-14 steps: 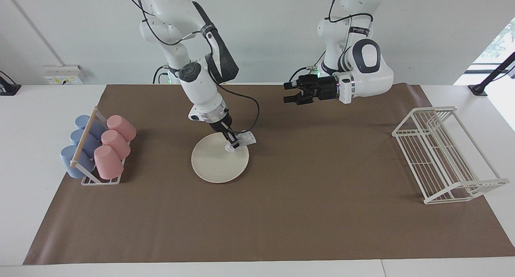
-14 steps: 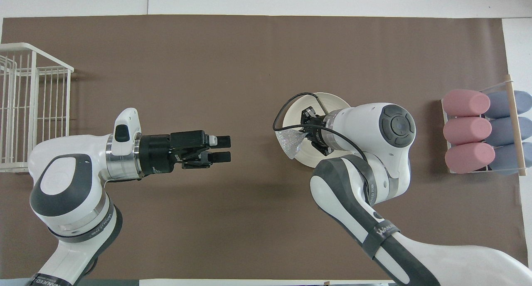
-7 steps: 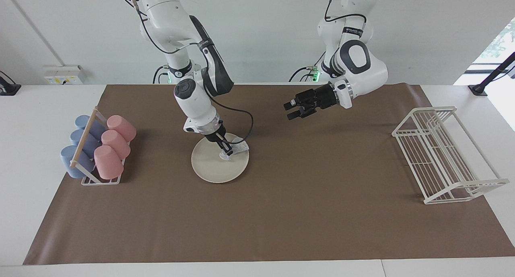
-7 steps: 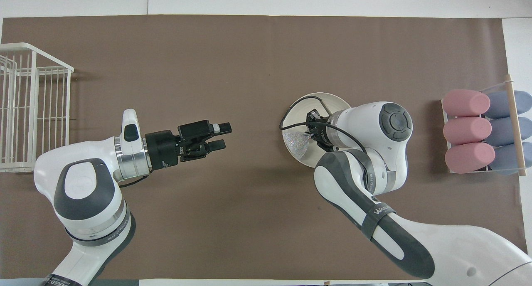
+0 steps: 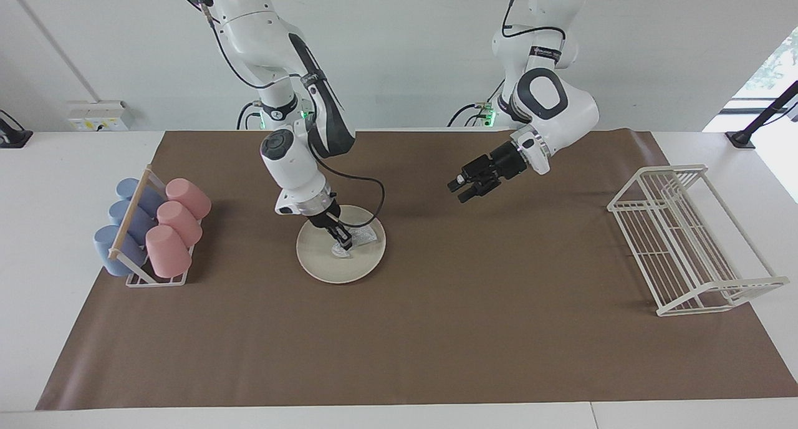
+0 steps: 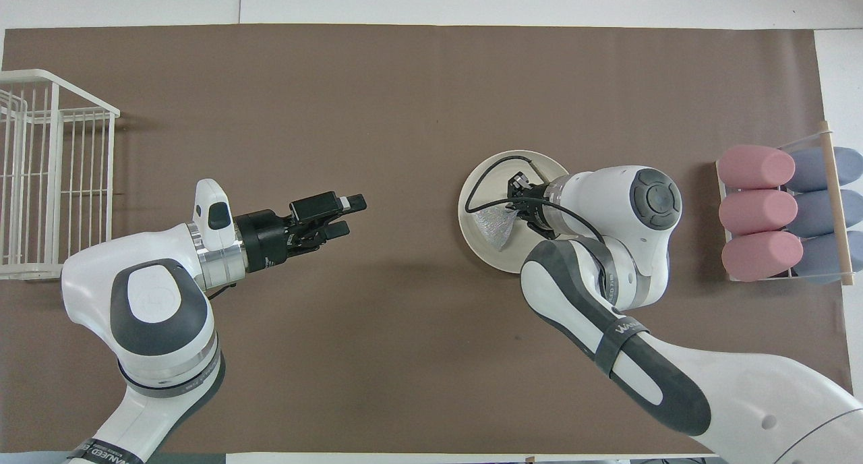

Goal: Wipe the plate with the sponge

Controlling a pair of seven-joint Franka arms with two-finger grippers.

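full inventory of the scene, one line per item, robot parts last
plate: 1, cream-white, on the brown mat near the table's middle, toward the right arm's end
sponge: 1, silvery-grey, lying on the plate under the right gripper
pink cups: 3, pink, lying in the cup rack
blue cups: 3, blue-grey, in the same rack beside the pink ones
cup rack: 1, white frame with a wooden rod, at the right arm's end of the table
wire rack: 1, white, at the left arm's end of the table
mat: 1, brown, covering most of the white table
right gripper: 1, black, shut on the sponge, down on the plate
left gripper: 1, black, open, waiting over bare mat
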